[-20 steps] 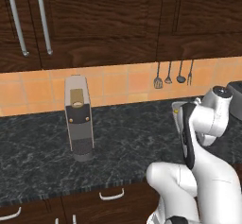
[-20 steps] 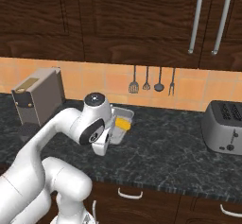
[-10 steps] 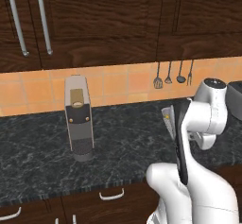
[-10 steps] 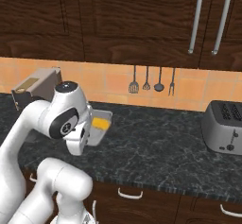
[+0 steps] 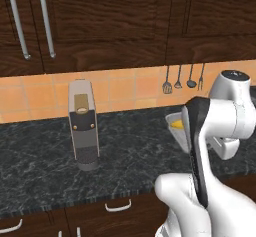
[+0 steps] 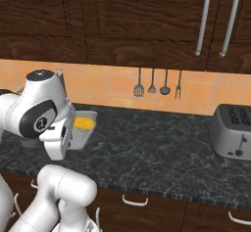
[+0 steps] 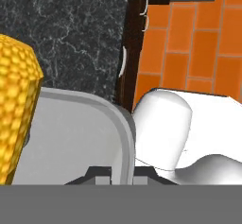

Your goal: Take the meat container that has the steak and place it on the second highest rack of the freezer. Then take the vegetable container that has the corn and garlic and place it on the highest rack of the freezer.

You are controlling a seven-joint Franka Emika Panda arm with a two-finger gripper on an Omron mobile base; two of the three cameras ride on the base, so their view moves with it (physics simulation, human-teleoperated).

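**Corn tray held at its rim, lifted above the counter**

In the left base view, you see the white arm folded across the right side, and just left of its dark wrist a grey tray peeks out, tilted, with a yellow bit of the corn in it. The tray sits in front of the black stone counter. A tall grey coffee machine stands on the counter well to the left, and four utensils hang on the orange tile wall under the dark cabinets.

In the right base view, you find the same tray sticking out from behind the arm's rounded joint, the corn lying inside it, raised over the counter's left part. A toaster stands far off at the right.

In the hand view, your gripper is clenched on the tray's rim, the jaws close together with the grey edge between them. The corn fills the left side, resting in the tray. You cannot make out any garlic.
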